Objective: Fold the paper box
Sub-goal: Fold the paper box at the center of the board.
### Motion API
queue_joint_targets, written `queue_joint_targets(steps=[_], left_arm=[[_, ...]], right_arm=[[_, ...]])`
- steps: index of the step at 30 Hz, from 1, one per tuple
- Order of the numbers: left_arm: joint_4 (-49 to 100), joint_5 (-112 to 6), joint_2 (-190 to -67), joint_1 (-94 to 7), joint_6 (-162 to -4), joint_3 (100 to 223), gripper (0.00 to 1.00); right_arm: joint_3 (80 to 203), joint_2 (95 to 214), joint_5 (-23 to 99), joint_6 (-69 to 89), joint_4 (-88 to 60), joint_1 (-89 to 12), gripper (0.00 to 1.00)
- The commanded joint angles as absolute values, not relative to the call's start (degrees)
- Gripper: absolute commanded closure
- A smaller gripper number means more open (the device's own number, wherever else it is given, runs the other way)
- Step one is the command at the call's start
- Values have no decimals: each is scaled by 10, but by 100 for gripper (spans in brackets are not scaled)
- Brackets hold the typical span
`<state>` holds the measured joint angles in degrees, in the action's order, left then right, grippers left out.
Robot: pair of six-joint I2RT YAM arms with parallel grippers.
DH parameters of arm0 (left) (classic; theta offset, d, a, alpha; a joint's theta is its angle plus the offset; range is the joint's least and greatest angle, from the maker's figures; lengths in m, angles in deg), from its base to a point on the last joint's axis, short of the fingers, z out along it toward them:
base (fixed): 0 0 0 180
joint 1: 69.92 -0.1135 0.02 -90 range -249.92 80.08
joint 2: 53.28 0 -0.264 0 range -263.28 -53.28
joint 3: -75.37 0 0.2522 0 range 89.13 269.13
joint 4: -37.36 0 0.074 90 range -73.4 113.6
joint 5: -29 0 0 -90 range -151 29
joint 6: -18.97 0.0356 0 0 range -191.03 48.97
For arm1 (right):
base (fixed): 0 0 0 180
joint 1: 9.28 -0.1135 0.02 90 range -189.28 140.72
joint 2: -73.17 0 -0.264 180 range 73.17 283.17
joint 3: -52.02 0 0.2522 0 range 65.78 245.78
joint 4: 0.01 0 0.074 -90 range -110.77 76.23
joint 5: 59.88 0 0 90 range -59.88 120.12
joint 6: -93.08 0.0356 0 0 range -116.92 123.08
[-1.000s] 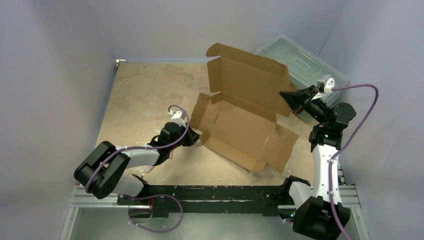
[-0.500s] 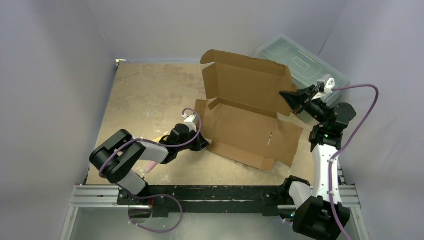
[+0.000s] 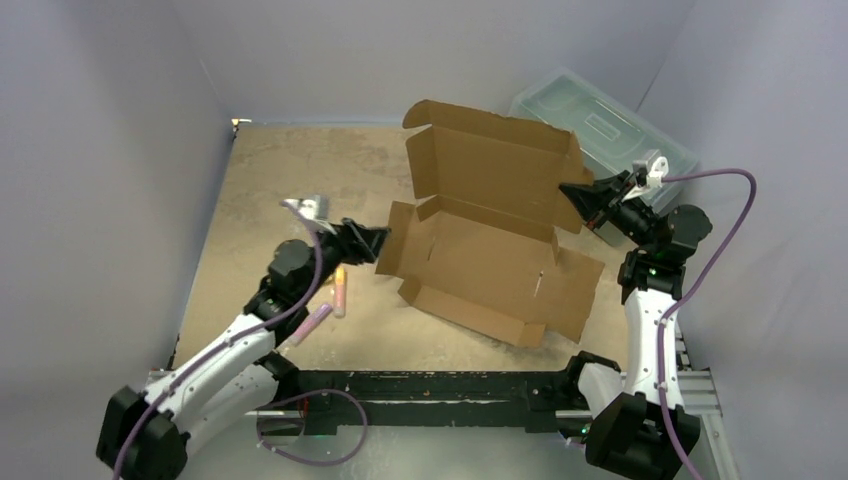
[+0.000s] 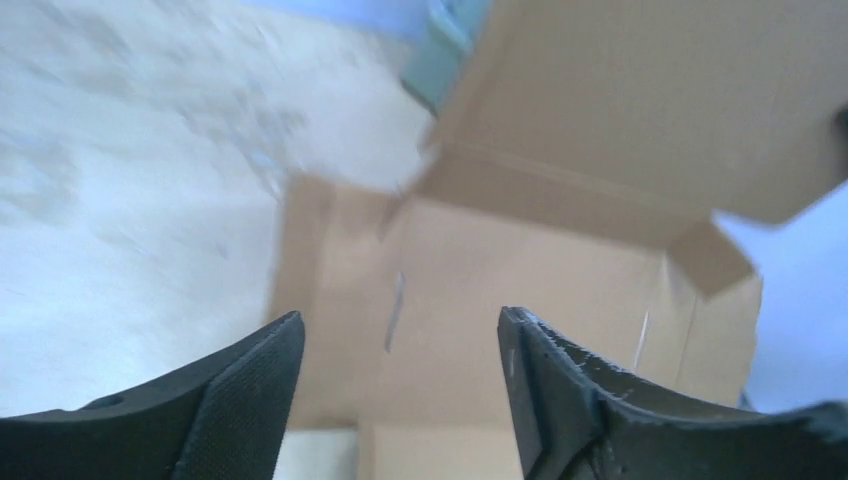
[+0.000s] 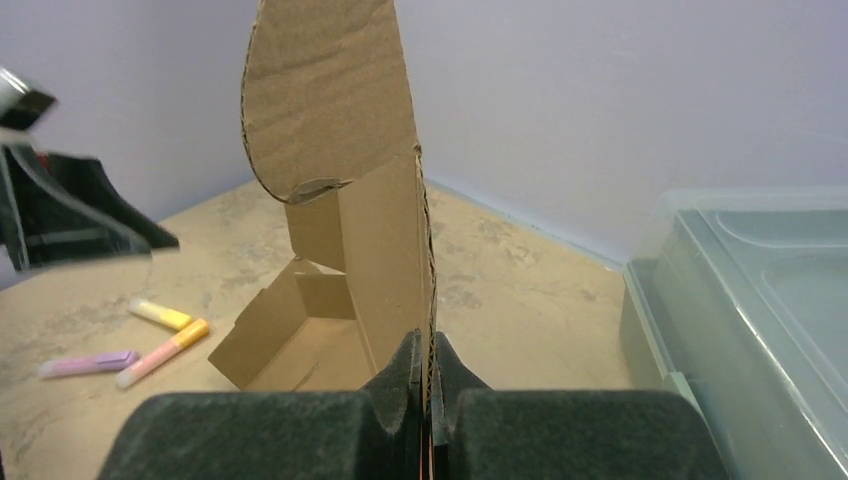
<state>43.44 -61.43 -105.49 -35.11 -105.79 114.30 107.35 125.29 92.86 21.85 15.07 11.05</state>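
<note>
**Right hand pinching the lid, left hand open in front of the box**

My right hand (image 3: 570, 193) is closed tight on the paper box (image 3: 490, 255). In its wrist camera the two fingers (image 5: 250, 430) meet on the thin edge of the upright lid panel, and the cardboard rises straight up out of the pinch. The rounded tuck flap tops the panel high above the hand. The box's shallow tray opens out ahead of that hand and below the gripped edge.

My left hand (image 3: 375, 241) is open and holds nothing. Its wrist camera shows both fingers well apart, with only the box visible through the gap. The box sits directly ahead of those fingertips. Its nearest side flap is just beyond them, and I cannot tell whether anything touches there. From this hand I look into the tray, with the slotted floor straight ahead and the lid standing at the far side. That view is blurred, so I can't make out finer detail.

The tray rests on the table (image 3: 270, 180) between my two hands. Its low front wall faces the arm bases, and a wide flap lies out flat below the right hand.

A translucent plastic toolbox (image 3: 600, 125) sits close behind and beside the right hand, on the side away from the box. An orange marker (image 3: 341, 290) and a lilac marker (image 3: 312, 323) lie on the table under and behind the left hand, near its forearm.
</note>
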Motion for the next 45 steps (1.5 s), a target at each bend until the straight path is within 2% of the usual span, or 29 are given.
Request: queue_joint_targets(steps=[1, 4, 7, 13, 16, 20, 24, 28, 31, 32, 37, 42, 45], left_arm=[[390, -604, -1002, -450, -1045, 1123, 26], [446, -518, -1068, -492, -1067, 1121, 24], [520, -463, -1161, -503, -1089, 1120, 16], [578, -447, -1233, -503, -1081, 1118, 14], [579, -445, -1261, -503, -1070, 1124, 20], [609, -416, -1307, -503, -1072, 1130, 34], [628, -385, -1358, -503, -1076, 1153, 53], [627, -378, -1378, -503, -1071, 1167, 75], [617, -386, -1362, -503, -1053, 1170, 98], [606, -394, -1351, -503, -1046, 1170, 100], [578, -470, -1251, -472, -985, 1150, 100], [565, -584, -1165, -377, -907, 1121, 100], [593, -607, -1127, -368, -902, 1079, 100]], right_arm=[[1096, 1245, 934, 202, 151, 114, 100], [1096, 1245, 934, 201, 150, 115, 100], [1095, 1245, 933, 201, 148, 115, 100], [1096, 1247, 947, 199, 149, 115, 100], [1094, 1246, 987, 192, 157, 115, 100], [1082, 1243, 1018, 208, 196, 115, 100], [1080, 1242, 1024, 210, 203, 115, 100], [1079, 1242, 1022, 209, 203, 115, 100], [1079, 1243, 1021, 209, 203, 115, 100], [1079, 1242, 1019, 210, 202, 115, 100], [1076, 1240, 1018, 242, 229, 115, 100], [1028, 1232, 1020, 409, 454, 115, 100], [1017, 1225, 1008, 415, 475, 115, 100]])
